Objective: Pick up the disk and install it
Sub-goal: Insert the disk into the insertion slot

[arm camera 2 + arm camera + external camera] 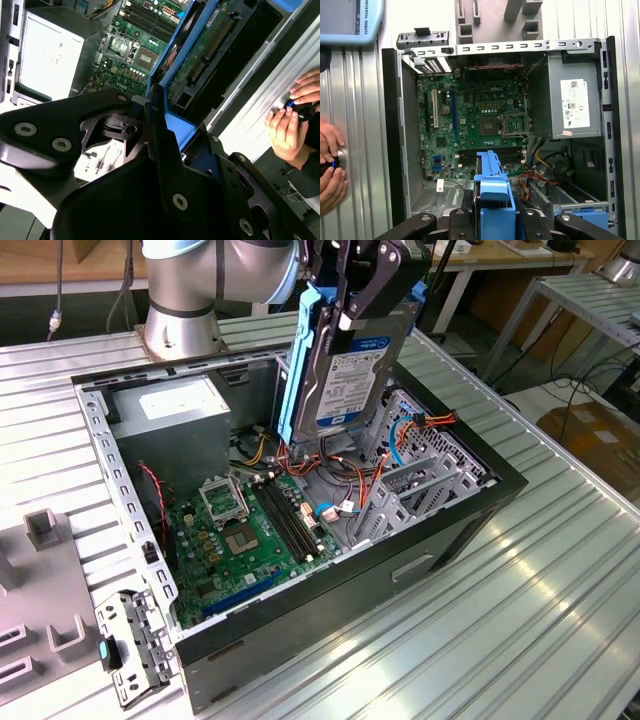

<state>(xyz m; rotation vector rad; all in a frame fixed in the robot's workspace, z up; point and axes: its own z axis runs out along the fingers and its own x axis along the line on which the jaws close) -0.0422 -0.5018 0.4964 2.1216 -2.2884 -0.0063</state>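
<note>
The disk [352, 375] hangs upright above the open computer case [455, 530], its white label with a blue band facing the exterior view's right and a blue rail along each edge. My gripper [352, 292] is shut on its upper end, with black fingers [372, 285] pressed against both flat sides. The disk's lower edge is over the cables beside the metal drive cage [425, 475]. In the second wrist view the disk's green circuit side [207, 47] runs away from the gripper [165, 145]. In the first wrist view its blue rail [492, 187] sticks out between the fingers [460, 220].
Inside the case lie the green motherboard [245, 530], a grey power supply box [175, 410] with a white sticker, and red and orange cables [345, 475]. A person's hands [330, 167] rest on the ribbed metal table beside the case. Grey fixtures [40, 530] stand at the exterior view's left.
</note>
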